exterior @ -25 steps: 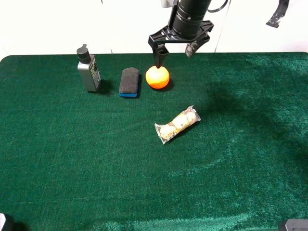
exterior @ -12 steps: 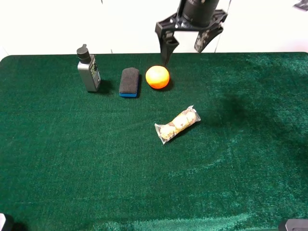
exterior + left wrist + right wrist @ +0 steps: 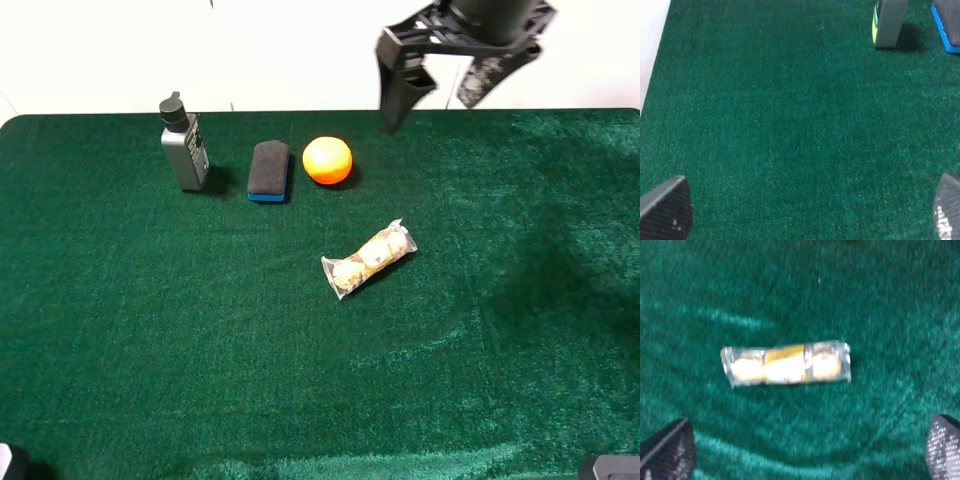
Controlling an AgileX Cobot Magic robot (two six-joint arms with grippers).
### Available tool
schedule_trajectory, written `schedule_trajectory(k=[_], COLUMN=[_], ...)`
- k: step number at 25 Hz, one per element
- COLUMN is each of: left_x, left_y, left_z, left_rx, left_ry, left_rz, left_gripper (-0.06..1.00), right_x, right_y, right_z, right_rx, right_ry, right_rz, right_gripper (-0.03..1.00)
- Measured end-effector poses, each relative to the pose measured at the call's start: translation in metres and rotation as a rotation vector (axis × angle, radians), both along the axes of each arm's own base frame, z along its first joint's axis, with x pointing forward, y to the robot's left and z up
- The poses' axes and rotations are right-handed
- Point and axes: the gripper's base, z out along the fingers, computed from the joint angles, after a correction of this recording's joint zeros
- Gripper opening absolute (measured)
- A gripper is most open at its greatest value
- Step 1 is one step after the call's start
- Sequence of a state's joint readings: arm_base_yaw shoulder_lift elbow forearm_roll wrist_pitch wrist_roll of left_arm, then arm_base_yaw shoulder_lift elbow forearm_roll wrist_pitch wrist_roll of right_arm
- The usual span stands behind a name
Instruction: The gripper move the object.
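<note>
One bench, covered in green cloth, fills most of the high view. Four loose things lie on it. One grey bottle with a black cap stands at the upper left. One black and blue eraser lies right of it. One orange sits right of the eraser, near the upper middle. One clear packet lies at the centre, and it holds three beige balls. One tool shows at the top right of that view, with two fingers. The other tool shows only in its wrist view, as two fingertips at the lower corners.
</note>
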State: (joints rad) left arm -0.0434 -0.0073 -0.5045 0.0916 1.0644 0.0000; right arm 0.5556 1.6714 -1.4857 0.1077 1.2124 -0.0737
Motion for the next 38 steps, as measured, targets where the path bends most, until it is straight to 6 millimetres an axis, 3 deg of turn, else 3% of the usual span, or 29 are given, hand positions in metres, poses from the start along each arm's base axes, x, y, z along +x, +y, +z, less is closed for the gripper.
schedule_trajectory(k=[11, 26, 32, 38], left_x=[0.0, 0.0, 0.0, 0.0], left_y=[0.0, 0.0, 0.0, 0.0], left_z=[0.0, 0.0, 0.0, 0.0], left_rx=[0.0, 0.0, 0.0, 0.0], left_ry=[0.0, 0.0, 0.0, 0.0], left_rz=[0.0, 0.0, 0.0, 0.0], left_gripper=[0.98, 0.98, 0.98, 0.98], right_x=[-0.071, -0.16, -0.19, -0.217], right_y=[-0.044, -0.099, -0.122, -0.157], right_z=[0.024, 0.06, 0.05, 0.025], right_rx=[0.031, 0.164, 0.204, 0.196], right_ry=[-0.049, -0.248, -0.275, -0.331], right_rz=[0.0, -0.021, -0.098, -0.326], right_gripper=[0.69, 0.69, 0.69, 0.69])
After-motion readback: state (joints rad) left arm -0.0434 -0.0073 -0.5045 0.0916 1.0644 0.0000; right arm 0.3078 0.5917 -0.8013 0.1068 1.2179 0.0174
